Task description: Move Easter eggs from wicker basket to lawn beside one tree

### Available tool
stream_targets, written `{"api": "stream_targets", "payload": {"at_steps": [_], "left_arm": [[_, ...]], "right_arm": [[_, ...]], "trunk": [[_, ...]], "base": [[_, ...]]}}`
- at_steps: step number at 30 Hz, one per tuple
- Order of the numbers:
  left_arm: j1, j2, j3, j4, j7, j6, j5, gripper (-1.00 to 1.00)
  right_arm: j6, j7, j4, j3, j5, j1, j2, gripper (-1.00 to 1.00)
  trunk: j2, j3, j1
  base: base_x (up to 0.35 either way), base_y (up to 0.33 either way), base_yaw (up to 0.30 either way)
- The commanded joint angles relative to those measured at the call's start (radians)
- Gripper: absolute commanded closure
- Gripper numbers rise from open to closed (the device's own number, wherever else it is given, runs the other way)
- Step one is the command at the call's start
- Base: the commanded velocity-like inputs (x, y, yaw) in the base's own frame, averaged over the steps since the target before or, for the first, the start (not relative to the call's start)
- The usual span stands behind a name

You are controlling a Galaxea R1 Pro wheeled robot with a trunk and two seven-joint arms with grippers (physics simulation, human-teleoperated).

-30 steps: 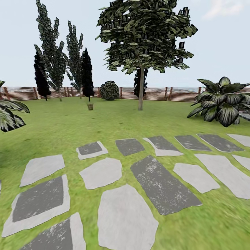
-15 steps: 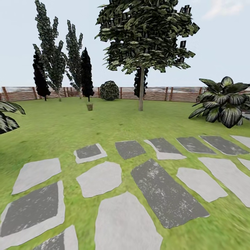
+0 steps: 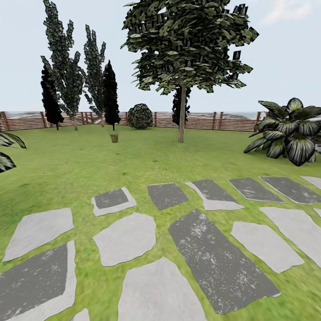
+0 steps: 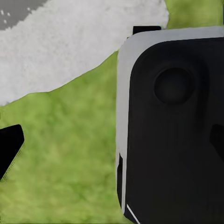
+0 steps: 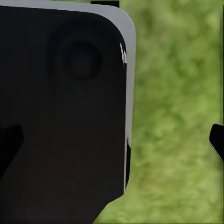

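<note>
The wicker basket (image 3: 114,137) stands small and far off on the lawn (image 3: 133,156), left of centre in the head view. The Easter eggs are hidden at this distance. Right of the basket rises a tree (image 3: 182,113) with a straight grey trunk and a broad leafy canopy. In the left wrist view my left gripper (image 4: 112,149) is open, its dark fingertips (image 4: 9,144) at the picture's edges, over grass beside a pale stone (image 4: 70,42). My right gripper (image 5: 112,147) is open too, with one fingertip (image 5: 217,140) over grass.
Grey stepping stones (image 3: 214,254) cover the near ground. A big-leafed plant (image 3: 290,136) sits at the right, another (image 3: 6,154) at the left edge. Dark cypresses (image 3: 110,96), a round bush (image 3: 140,116) and a slatted fence (image 3: 200,121) close the garden's far side. A black robot panel (image 4: 172,126) fills part of both wrist views.
The whole head view has crept forward: the stepping stones slide down and outward, and the side plants drift toward the edges. Nothing in the garden itself has moved.
</note>
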Motion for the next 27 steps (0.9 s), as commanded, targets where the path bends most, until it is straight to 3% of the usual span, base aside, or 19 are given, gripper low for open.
{"api": "stream_targets", "payload": {"at_steps": [1,27], "left_arm": [[0.001,0.0,0.001,-0.002,-0.001,0.0,0.001,-1.0],[0.001,0.0,0.001,-0.002,-0.001,0.0,0.001,-1.0]], "right_arm": [[0.001,0.003,0.002,0.0,0.0,-0.001,0.0,-1.0],[0.003,0.003,0.002,-0.002,0.0,-0.001,0.0,-1.0]], "trunk": [[0.0,-0.001,0.001],[0.0,-0.001,0.001]], "base": [[0.339,0.0,0.0],[0.339,0.0,0.0]]}}
